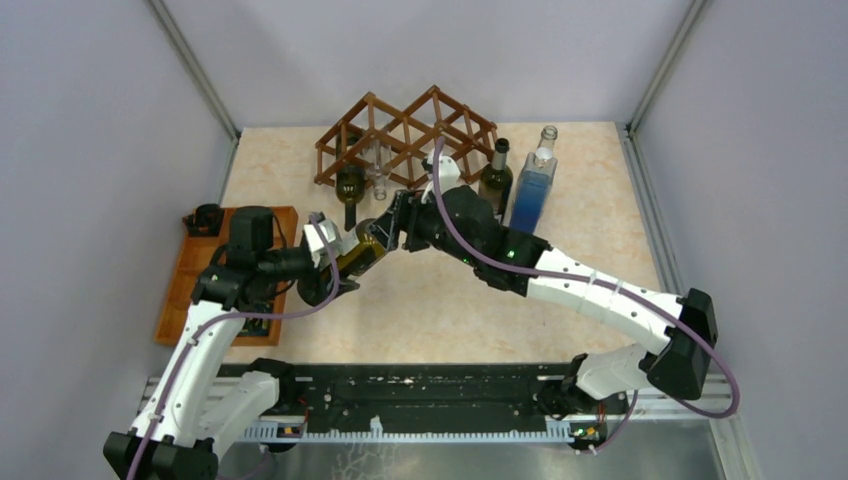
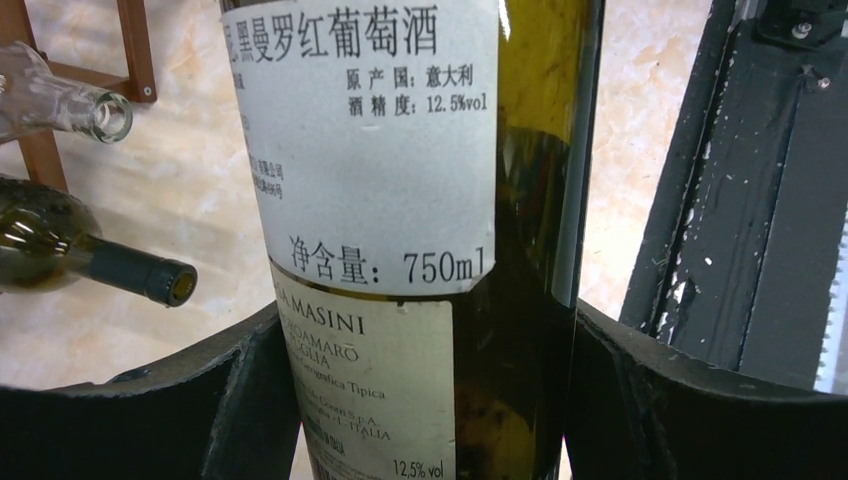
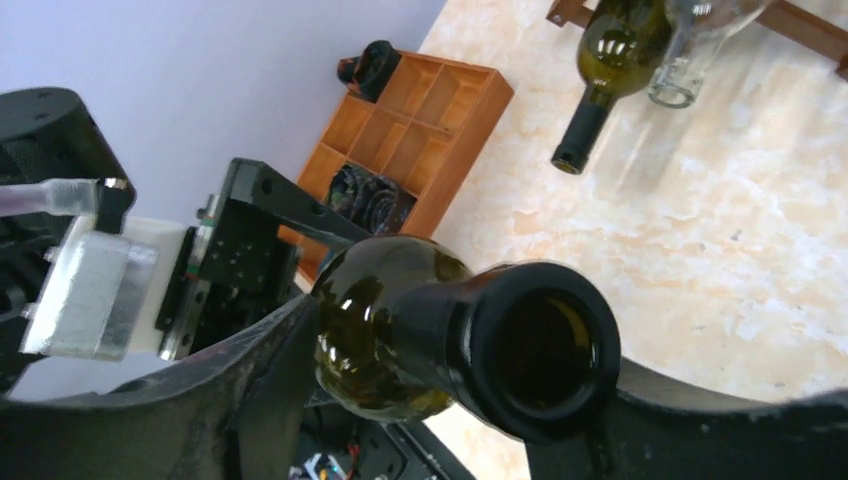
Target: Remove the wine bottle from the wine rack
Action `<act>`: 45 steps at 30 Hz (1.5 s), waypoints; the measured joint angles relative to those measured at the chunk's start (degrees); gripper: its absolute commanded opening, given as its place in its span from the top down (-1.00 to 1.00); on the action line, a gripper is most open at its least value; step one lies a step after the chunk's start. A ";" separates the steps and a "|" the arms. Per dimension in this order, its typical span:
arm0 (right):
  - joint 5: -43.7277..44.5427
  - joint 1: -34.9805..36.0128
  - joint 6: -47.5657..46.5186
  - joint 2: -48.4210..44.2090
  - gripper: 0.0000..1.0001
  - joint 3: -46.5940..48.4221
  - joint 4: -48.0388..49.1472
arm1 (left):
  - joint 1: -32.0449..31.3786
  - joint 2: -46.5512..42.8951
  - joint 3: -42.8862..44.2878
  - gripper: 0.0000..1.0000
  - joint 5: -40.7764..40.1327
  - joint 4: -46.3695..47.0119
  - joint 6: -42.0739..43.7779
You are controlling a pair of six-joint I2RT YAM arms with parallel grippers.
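Note:
The brown lattice wine rack [image 1: 405,135] stands at the back middle of the table. A dark green wine bottle [image 1: 362,250] with white labels is off the rack, held tilted above the table between both arms. My left gripper [image 1: 335,268] is shut on its body; in the left wrist view [image 2: 430,420] the fingers [image 2: 240,400] press both sides of the labelled bottle [image 2: 400,200]. My right gripper [image 1: 392,226] is closing around the neck end; in the right wrist view [image 3: 450,410] the open mouth [image 3: 540,350] faces the camera.
A green bottle [image 1: 350,185] and a clear bottle [image 1: 378,175] lie in the rack, necks pointing forward. An upright green bottle [image 1: 495,178] and a blue square bottle [image 1: 532,190] stand right of the rack. An orange-brown compartment tray [image 1: 200,275] lies at left. A black rail [image 1: 420,400] runs along the front.

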 measured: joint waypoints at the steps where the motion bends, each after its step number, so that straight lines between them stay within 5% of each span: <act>1: 0.39 0.17 -0.15 0.42 -0.12 0.44 0.17 | 0.00 0.00 0.00 1.00 0.07 0.11 -0.37; 7: 1.14 0.81 0.83 2.38 0.67 3.13 3.10 | 0.04 0.00 -0.02 0.91 0.15 0.22 -2.36; 10: 1.64 1.09 0.50 2.47 0.97 3.54 3.19 | 0.04 -0.17 -0.07 0.16 0.13 0.52 -2.45; 12: 1.68 1.11 0.48 2.47 1.00 3.56 3.21 | 0.04 -0.22 -0.07 -0.34 0.07 0.57 -2.38; 13: 1.73 1.14 0.48 2.47 1.00 3.56 3.19 | 0.04 -0.22 -0.07 -0.82 0.04 0.52 -2.38; 14: 1.79 1.14 0.46 2.47 1.00 3.56 3.19 | 0.04 -0.22 -0.07 -0.95 0.00 0.52 -2.36; 23: -3.52 -6.40 -3.74 2.49 1.00 1.31 -6.78 | -0.02 -0.42 0.74 -0.97 0.20 1.11 -1.92; 34: 10.80 -9.92 -16.44 -0.74 1.00 0.35 -19.96 | -0.11 -0.39 2.82 -0.97 -4.55 0.98 -5.57; 45: 21.97 -14.88 -21.11 -2.03 1.00 -3.34 -16.31 | -0.11 -0.59 2.82 -0.97 -6.32 0.98 -7.13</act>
